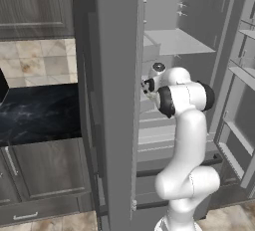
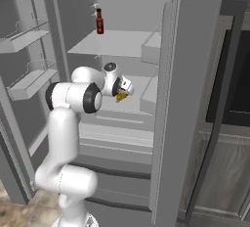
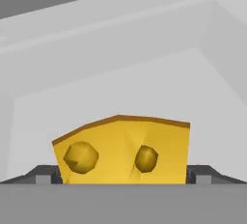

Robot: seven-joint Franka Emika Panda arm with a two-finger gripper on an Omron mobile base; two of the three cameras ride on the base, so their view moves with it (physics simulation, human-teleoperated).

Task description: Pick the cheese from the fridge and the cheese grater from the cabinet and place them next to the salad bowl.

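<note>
Holed yellow cheese [image 3: 123, 150] (seemingly gripped) inside fridge [image 2: 122, 40].

Flat, even, shadowless rendered light; coarse, slightly soft pictures; no glare.

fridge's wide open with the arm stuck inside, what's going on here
The white arm is reaching into the open fridge. Its tool is shut on the cheese, a yellow-orange chunk between the two fingertips. On the shelf above stands a small dark bottle.
</note>
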